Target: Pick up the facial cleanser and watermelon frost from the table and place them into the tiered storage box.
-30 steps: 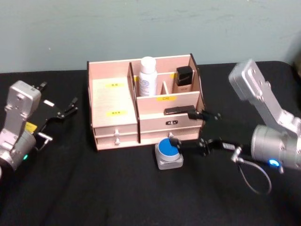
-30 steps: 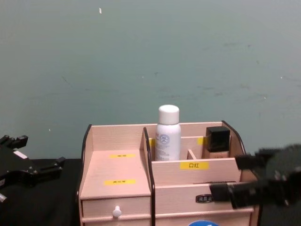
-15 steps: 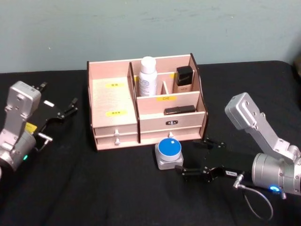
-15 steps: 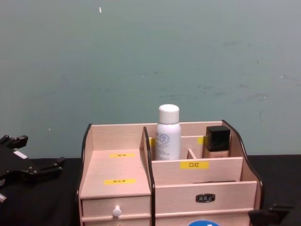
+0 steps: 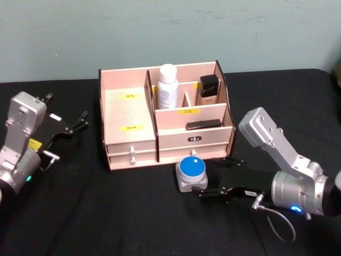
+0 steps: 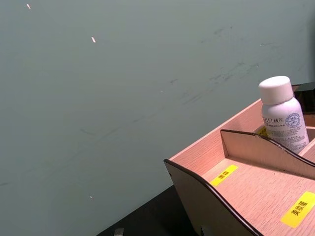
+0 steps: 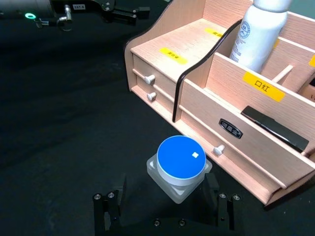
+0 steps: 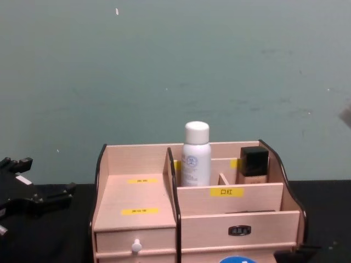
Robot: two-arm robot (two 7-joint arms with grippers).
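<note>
Right in front of the tiered storage box (image 5: 125,112), down on the black desk (image 5: 106,213), sits the blue-lidded jar (image 5: 192,173). It is upright, just clear of the lower drawers (image 5: 130,149), and that's where the action is.

The right hand (image 5: 216,178) is low at desk level on the jar's right side, jaws spread wide. In the right wrist view one finger (image 7: 110,211) shows on each flank of the jar (image 7: 179,167), which sits at the mouth of the gap. Nothing is gripped. The wide spread makes sense, since that squat, square-shouldered body needs clearance on both sides. Coming in low lets the pads meet the walls below the lid.

Up in the box, a white bottle (image 5: 167,88) stands upright in the back compartment. By my reading, one of the two items is home and the jar is the one left. I can't read the labels well enough to say which is the cleanser and which the frost.

A black-capped bottle (image 5: 209,89) fills the neighbouring back slot. A flat black item (image 5: 203,125) lies in the front trough, so open room on that side looks tight.

The left hand (image 5: 65,109) rests on the left of the desk, jaws apart, holding nothing, just left of the box.

Next, I'd expect a short push forward, then a squeeze.
</note>
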